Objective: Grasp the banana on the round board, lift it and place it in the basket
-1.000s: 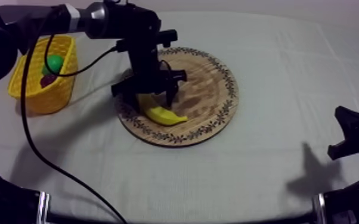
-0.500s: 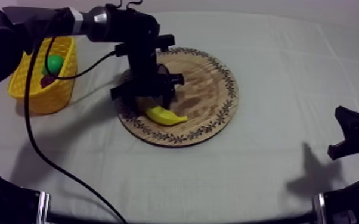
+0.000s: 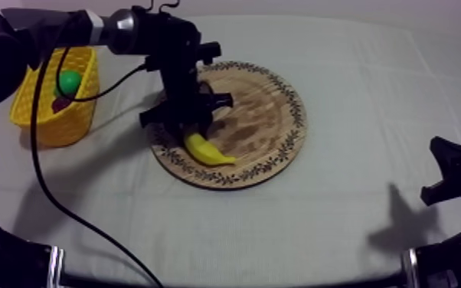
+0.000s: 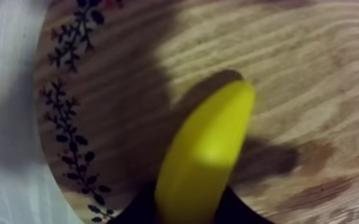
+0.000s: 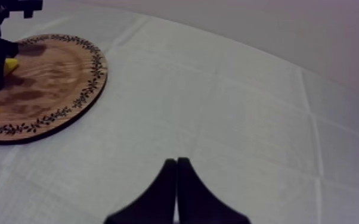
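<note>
The yellow banana [image 3: 207, 150] is at the near left of the round wooden board [image 3: 268, 107], close to its patterned rim. My left gripper [image 3: 190, 132] stands over the banana's left end and is closing on it. In the left wrist view the banana [image 4: 203, 155] runs out from between my black fingers [image 4: 237, 210] over the board's wood [image 4: 313, 71]. The yellow basket [image 3: 53, 115] sits at the table's far left, apart from the board. My right gripper [image 5: 176, 179] is shut on nothing and hangs low over the cloth at the right, far from the board [image 5: 56, 71].
The basket holds a green fruit [image 3: 69, 80] and a dark one [image 3: 63, 102]. A black cable [image 3: 38, 168] hangs from the left arm between basket and board. Bare cloth stretches from the board to the right arm [image 3: 452, 172].
My left gripper has barely moved, but has closed partway around the banana. The banana has turned a little on the board. The right arm has stayed still.
</note>
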Action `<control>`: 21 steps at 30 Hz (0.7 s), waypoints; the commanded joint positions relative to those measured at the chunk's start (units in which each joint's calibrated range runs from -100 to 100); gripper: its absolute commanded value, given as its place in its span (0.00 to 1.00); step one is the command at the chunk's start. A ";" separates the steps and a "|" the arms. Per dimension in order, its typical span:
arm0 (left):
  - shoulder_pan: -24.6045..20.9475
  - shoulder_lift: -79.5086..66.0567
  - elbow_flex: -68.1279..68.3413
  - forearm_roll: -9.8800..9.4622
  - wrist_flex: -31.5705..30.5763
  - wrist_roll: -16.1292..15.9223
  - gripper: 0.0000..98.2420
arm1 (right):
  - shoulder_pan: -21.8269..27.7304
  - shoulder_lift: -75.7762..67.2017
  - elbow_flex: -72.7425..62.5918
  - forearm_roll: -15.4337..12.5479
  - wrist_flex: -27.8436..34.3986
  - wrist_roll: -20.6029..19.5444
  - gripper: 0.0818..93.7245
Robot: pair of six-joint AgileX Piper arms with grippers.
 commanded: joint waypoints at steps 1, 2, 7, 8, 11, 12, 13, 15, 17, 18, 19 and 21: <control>0.03 -0.49 0.03 -0.03 0.14 -0.05 0.33 | 0.00 0.00 -0.05 -0.01 0.00 0.01 0.00; 0.04 -0.75 0.09 -0.05 0.17 -0.11 0.33 | 0.00 0.00 -0.05 -0.01 0.00 0.01 0.00; 0.13 -2.66 0.32 -0.36 0.55 -0.46 0.31 | 0.00 0.00 -0.05 -0.01 0.00 0.01 0.00; 0.15 -3.25 0.39 -0.43 0.66 -0.53 0.30 | 0.00 0.00 -0.05 -0.01 0.00 0.01 0.00; 0.14 -5.65 0.75 -0.63 0.90 -0.76 0.30 | 0.00 0.00 -0.05 -0.01 0.00 0.01 0.00; 0.13 -6.64 0.92 -0.76 1.02 -0.85 0.30 | 0.00 0.00 -0.05 -0.01 0.00 0.01 0.00; 0.13 -7.72 1.15 -0.94 1.13 -0.90 0.30 | 0.00 0.00 -0.05 -0.01 0.00 0.01 0.00; 0.12 -10.07 1.77 -1.44 1.28 -1.02 0.29 | 0.00 0.00 -0.05 -0.01 0.00 0.01 0.00; 0.08 -12.73 2.63 -2.07 1.44 -1.11 0.28 | 0.00 0.00 -0.05 -0.01 0.00 0.01 0.00; 0.03 -14.13 3.14 -2.40 1.52 -1.17 0.27 | 0.00 0.00 -0.05 -0.01 0.00 0.01 0.00; -0.03 -15.52 3.74 -2.73 1.57 -1.26 0.27 | 0.00 0.00 -0.05 -0.01 0.00 0.01 0.00; -0.24 -18.27 4.99 -3.42 1.70 -1.42 0.26 | 0.00 0.00 -0.05 -0.01 0.00 0.01 0.00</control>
